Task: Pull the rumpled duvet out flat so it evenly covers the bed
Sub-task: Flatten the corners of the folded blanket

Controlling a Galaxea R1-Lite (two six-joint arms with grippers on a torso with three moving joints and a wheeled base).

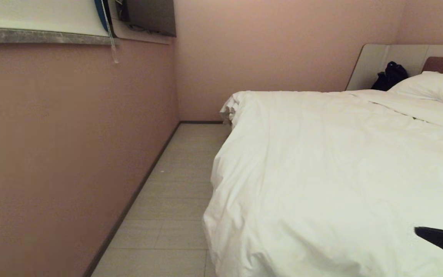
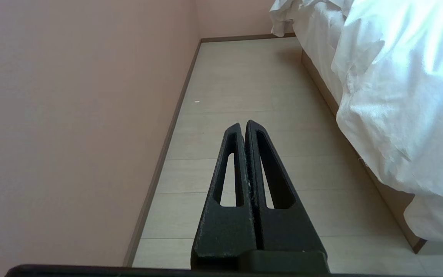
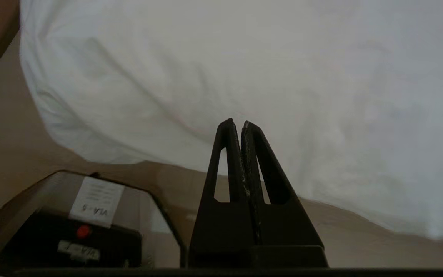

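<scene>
Right tool (image 3: 236, 124), clenched and empty, faces the puffy wrinkled white duvet (image 3: 244, 69); left tool (image 2: 243, 125), clenched, over floor; bed base mostly hidden.

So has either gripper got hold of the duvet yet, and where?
Nothing is held. The left gripper is shut over the floor; the right gripper is shut, empty, pointing at the duvet.

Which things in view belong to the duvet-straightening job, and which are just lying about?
Part of the job:
- duvet, rumpled, hanging over the bed's side
- bed, base showing under the duvet
- right gripper, shut, empty, close to the duvet
- left gripper, shut, over the floor

Just lying about:
- pillow at the headboard
- dark bag beside the pillow
</scene>
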